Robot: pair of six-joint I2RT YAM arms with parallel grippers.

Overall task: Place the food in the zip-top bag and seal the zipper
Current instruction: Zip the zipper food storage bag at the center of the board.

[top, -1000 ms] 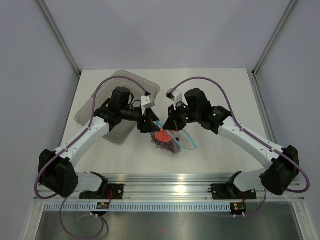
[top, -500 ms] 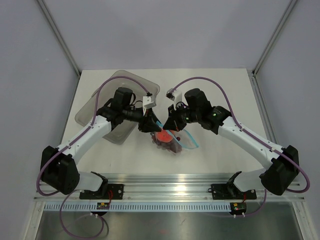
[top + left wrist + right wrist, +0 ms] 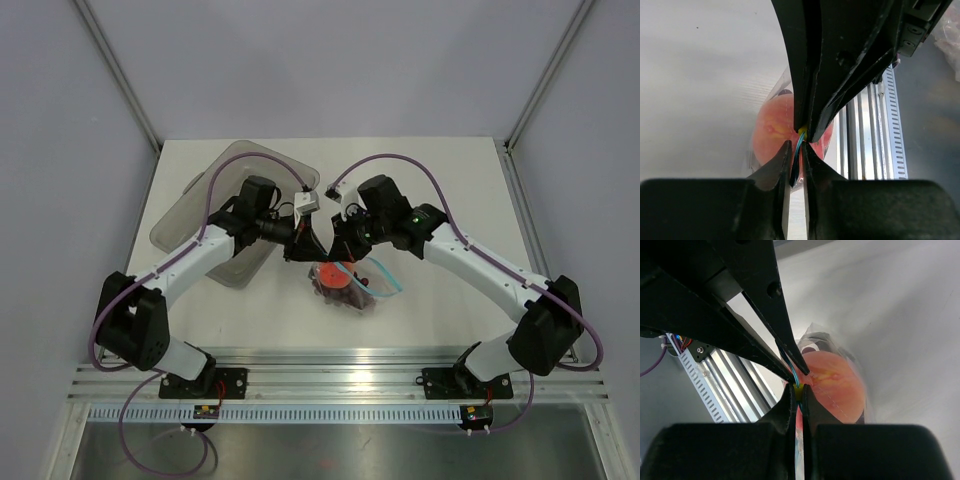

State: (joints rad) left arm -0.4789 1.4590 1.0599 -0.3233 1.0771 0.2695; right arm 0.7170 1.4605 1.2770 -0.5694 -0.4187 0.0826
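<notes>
The clear zip-top bag [image 3: 345, 290] lies in the middle of the table. The orange-red peach [image 3: 328, 273] and the dark grapes [image 3: 352, 296] are inside it. My left gripper [image 3: 308, 250] and right gripper [image 3: 343, 250] meet tip to tip over the bag's mouth. In the left wrist view my left gripper [image 3: 796, 150] is shut on the blue-teal zipper [image 3: 799, 145], with the peach [image 3: 771, 127] behind. In the right wrist view my right gripper [image 3: 798, 392] is shut on the zipper's yellow tab [image 3: 798, 390], beside the peach [image 3: 837, 385]. The rest of the zipper [image 3: 388, 278] curves off to the right.
A large translucent grey tray [image 3: 190, 215] lies at the back left, partly under my left arm. The metal rail [image 3: 340, 365] runs along the table's near edge. Grey walls stand on both sides.
My left gripper has moved right and my right gripper slightly left, so their tips now meet at the bag's mouth. The bag has shifted slightly.
</notes>
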